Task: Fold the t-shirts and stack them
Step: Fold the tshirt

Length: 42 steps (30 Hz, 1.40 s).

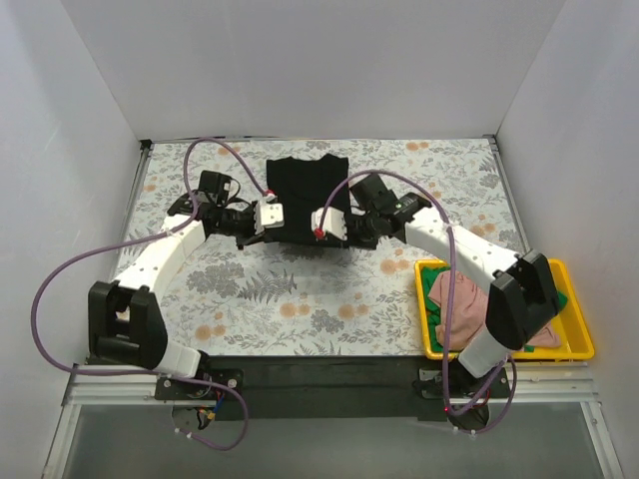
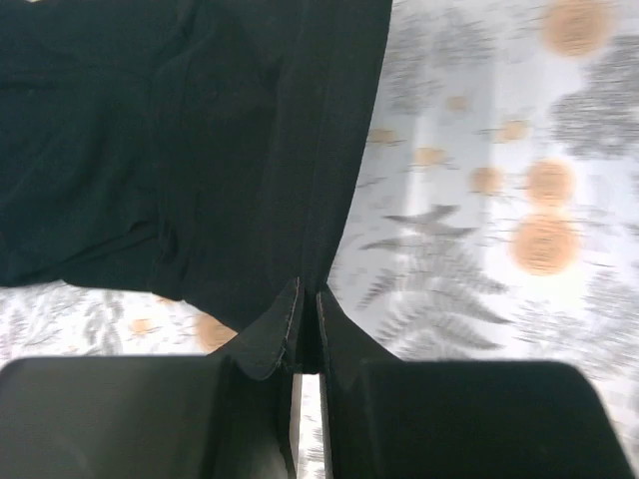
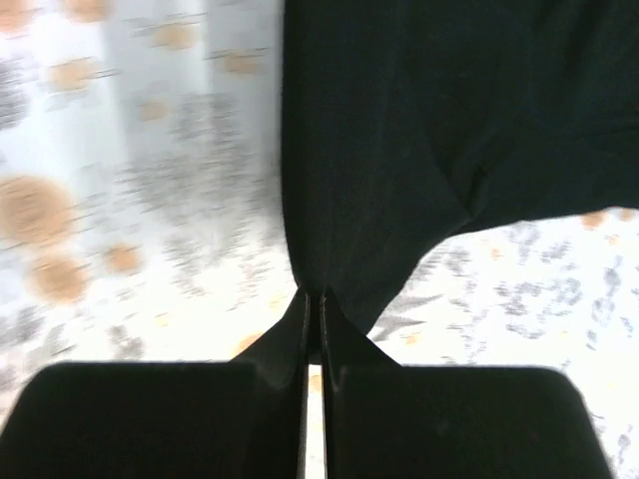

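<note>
**Both grippers pinched on the black t-shirt's near edge**

Nearest me, the yellow bin by the right arm's base holds a dusty pink t-shirt over a bright green t-shirt. The arm covers part of both. At mid-table, over the floral tablecloth, my left gripper and right gripper each have their jaws pressed together on the black t-shirt, one toward each side of its near edge. Both wrist views are blurred, but that edge is lifted. The rest of the shirt lies toward the back wall.
</note>
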{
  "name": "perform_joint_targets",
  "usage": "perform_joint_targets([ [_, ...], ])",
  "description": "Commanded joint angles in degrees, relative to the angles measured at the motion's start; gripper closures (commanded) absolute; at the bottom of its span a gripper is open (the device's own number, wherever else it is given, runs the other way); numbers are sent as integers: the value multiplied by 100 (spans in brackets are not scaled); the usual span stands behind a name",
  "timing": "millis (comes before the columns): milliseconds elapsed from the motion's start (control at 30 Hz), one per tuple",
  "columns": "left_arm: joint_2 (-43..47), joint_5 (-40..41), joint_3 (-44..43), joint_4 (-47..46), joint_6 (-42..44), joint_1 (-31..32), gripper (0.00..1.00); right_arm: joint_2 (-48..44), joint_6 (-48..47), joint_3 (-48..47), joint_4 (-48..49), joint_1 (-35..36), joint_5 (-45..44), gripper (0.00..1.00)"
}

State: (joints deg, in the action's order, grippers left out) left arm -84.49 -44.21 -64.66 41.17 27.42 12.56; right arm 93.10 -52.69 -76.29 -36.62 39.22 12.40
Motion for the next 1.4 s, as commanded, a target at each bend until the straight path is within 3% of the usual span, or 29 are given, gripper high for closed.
perform_joint_targets([
  [0, 801, -220, 234, 1222, 96, 194, 100, -721, 126, 518, -934, 497, 43, 99],
  [200, 1690, -782, 104, 2940, -226, 379, 100, -1321, 558, -85, -1927, 912, 447, 99],
  [433, 1436, -755, -63, 2195, -720, 239, 100, -592, 75, -833, -2112, 737, 508, 99],
  [767, -857, -1081, -1433, 1798, -360, -447, 100, 1532, -883, -2846, -2262, -168, 702, 99],
  [1067, -3342, -994, -3526, 1342, -966, -948, 100, 3992, -1578, -5289, -2148, -722, 623, 99],
  [1167, -4055, -748, -3895, 1009, -1247, -974, 100, 4609, -1569, -5546, -1587, -767, 492, 99],
  [1367, -4629, -107, -3879, 218, -1888, -983, 100, 5148, -1218, -5327, -390, -785, 184, 99],
])
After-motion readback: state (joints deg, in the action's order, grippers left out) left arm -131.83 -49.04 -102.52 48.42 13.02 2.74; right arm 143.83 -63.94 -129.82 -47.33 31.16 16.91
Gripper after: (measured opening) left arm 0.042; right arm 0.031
